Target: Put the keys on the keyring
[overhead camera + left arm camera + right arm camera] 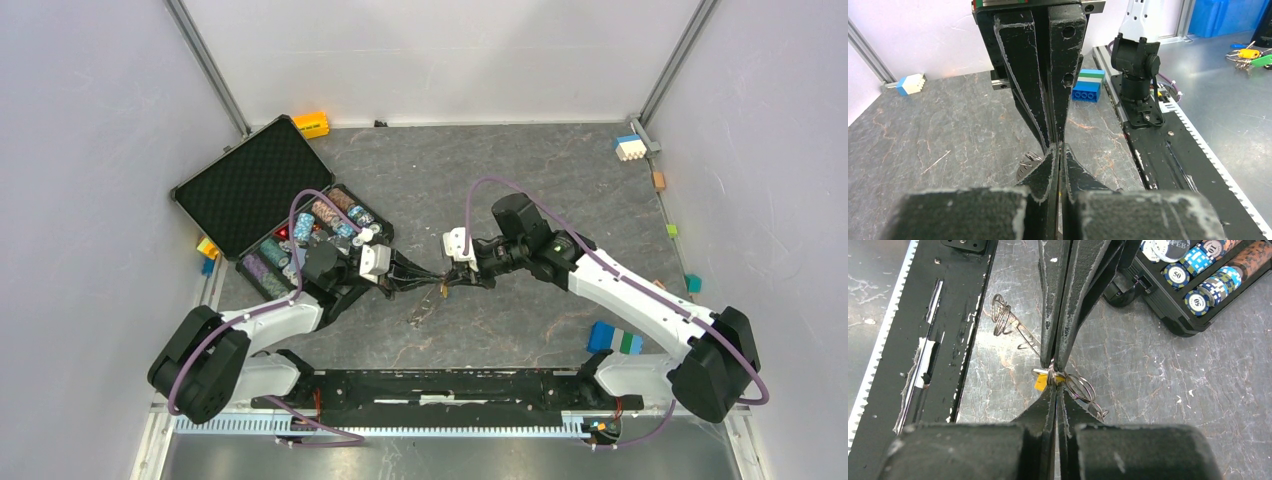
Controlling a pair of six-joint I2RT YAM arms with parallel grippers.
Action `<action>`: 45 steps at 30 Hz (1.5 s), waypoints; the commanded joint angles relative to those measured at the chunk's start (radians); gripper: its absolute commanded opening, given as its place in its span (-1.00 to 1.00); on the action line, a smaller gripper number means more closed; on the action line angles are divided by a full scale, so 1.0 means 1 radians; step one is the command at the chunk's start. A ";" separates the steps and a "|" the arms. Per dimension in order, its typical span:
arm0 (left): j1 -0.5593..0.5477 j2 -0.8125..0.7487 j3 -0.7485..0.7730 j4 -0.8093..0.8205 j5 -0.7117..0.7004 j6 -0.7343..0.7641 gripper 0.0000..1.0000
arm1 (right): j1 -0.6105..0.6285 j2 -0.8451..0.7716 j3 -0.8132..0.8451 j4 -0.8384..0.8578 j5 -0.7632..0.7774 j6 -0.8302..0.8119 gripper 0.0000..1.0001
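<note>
My two grippers meet tip to tip over the middle of the table, left gripper (432,277) and right gripper (448,278), both shut. In the right wrist view the right gripper (1053,385) pinches a thin wire keyring (1079,387) at its tips. A yellow-headed key (1040,382) sits right at that junction, under the left fingers (1048,300) that come in from above. The left wrist view shows the left gripper (1059,146) with a yellow sliver between its jaws. More keys show at the top right of that view. A second wire ring with a stem (1003,317) hangs from the tips (424,312).
An open black case (250,185) of poker chips (1198,270) stands at the left, close behind the left arm. A blue and green block (615,338) lies by the right arm's base. A white and blue block (629,147) sits far right. The black base rail (430,385) runs along the near edge.
</note>
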 commanded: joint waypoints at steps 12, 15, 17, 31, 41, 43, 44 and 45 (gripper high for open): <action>0.017 -0.013 -0.002 0.130 -0.066 -0.051 -0.95 | -0.004 -0.076 -0.018 -0.010 0.059 -0.006 -0.42; 0.018 0.014 -0.001 0.193 -0.076 -0.112 -0.95 | -0.004 -0.100 -0.019 0.012 0.055 0.000 -0.40; 0.019 0.030 -0.001 0.227 -0.077 -0.143 -0.96 | -0.005 -0.107 -0.019 0.028 0.053 0.009 -0.40; 0.019 0.051 -0.008 0.238 -0.073 -0.147 -0.95 | -0.008 -0.114 -0.012 0.114 0.076 0.074 -0.25; 0.019 0.061 -0.007 0.236 -0.072 -0.143 -0.96 | -0.007 -0.083 0.000 0.126 0.017 0.096 -0.46; 0.019 0.060 -0.007 0.233 -0.076 -0.141 -0.96 | -0.007 -0.076 0.000 0.126 0.005 0.099 -0.46; 0.019 0.061 -0.007 0.233 -0.077 -0.139 -0.96 | -0.007 -0.073 0.000 0.126 -0.001 0.101 -0.47; 0.019 0.060 -0.007 0.232 -0.080 -0.139 -0.96 | -0.007 -0.070 0.000 0.125 -0.005 0.104 -0.47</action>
